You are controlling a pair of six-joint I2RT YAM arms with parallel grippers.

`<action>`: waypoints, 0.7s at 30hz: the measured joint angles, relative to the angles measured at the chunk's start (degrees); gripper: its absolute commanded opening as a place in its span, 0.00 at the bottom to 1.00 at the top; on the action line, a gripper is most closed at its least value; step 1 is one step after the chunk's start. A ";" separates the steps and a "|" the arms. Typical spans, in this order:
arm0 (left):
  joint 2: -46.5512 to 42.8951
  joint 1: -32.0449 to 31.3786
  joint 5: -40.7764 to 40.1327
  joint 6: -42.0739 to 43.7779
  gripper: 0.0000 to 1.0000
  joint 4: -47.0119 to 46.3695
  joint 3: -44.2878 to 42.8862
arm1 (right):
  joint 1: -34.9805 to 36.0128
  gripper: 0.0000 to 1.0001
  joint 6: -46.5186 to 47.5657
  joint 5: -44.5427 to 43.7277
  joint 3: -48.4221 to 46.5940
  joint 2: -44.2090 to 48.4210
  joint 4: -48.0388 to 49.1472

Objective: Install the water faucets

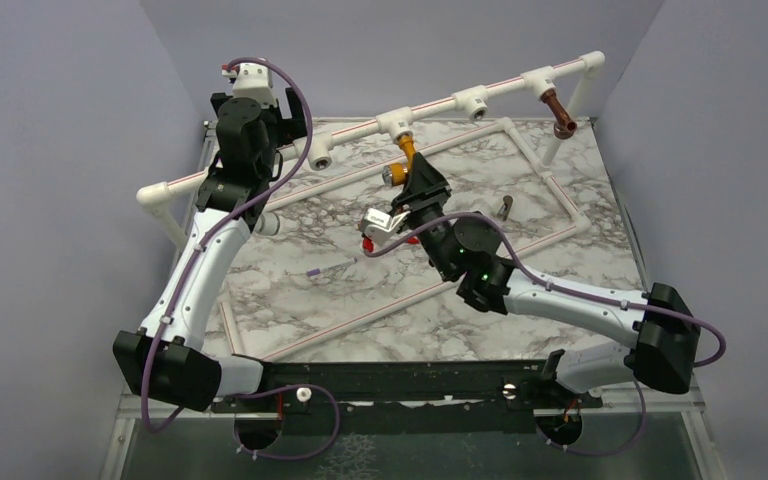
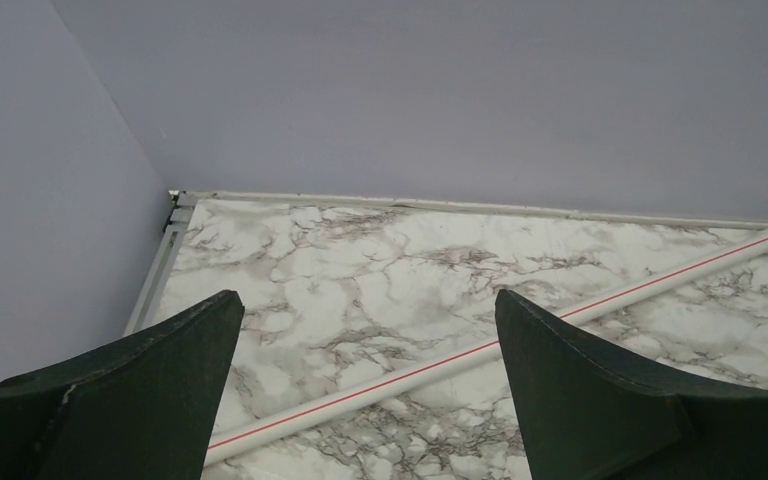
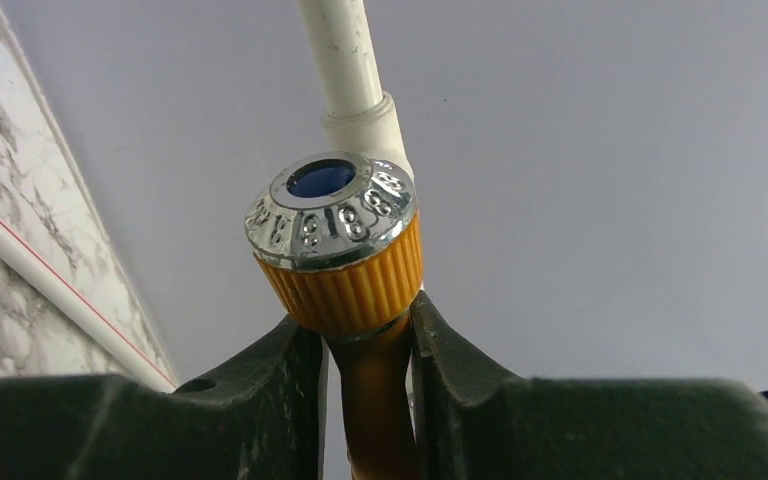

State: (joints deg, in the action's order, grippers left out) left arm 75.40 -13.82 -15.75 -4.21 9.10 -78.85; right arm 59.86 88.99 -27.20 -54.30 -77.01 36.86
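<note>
The orange-yellow water faucet [image 1: 401,158] hangs from a white tee [image 1: 397,122] on the raised pipe, and its silvery round cap [image 3: 332,212] faces the right wrist camera. My right gripper [image 1: 412,178] [image 3: 365,345] is shut on the faucet's orange stem, just below the ribbed orange knob [image 3: 345,290]. The dark brown water faucet [image 1: 558,110] sits in a tee near the rail's far right end. My left gripper [image 2: 368,310] is open and holds nothing, hovering over the marble top at the back left above a floor pipe [image 2: 480,352].
The raised white pipe rail [image 1: 440,104] has open tees [image 1: 320,155] [image 1: 477,105]. A white pipe frame [image 1: 560,195] lies on the marble. A small dark piece [image 1: 506,207], a silver and red tool [image 1: 375,225] and a small purple bit [image 1: 315,271] lie inside it.
</note>
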 measured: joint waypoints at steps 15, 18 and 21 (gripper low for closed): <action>0.00 0.15 0.31 -0.07 0.98 0.24 -0.02 | 1.05 0.01 -31.63 -4.52 -1.57 0.20 2.56; 0.00 0.20 0.37 -0.07 0.98 0.37 -0.02 | 0.87 0.01 -39.65 -4.61 -1.60 0.87 2.64; 0.00 0.22 0.48 -0.07 0.97 0.39 -0.02 | 0.66 0.00 -48.09 -5.11 -1.66 1.31 2.89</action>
State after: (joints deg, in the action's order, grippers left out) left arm 75.40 -13.61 -15.27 -4.27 9.50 -78.87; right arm 60.51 40.91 -32.32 -55.96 -75.70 39.75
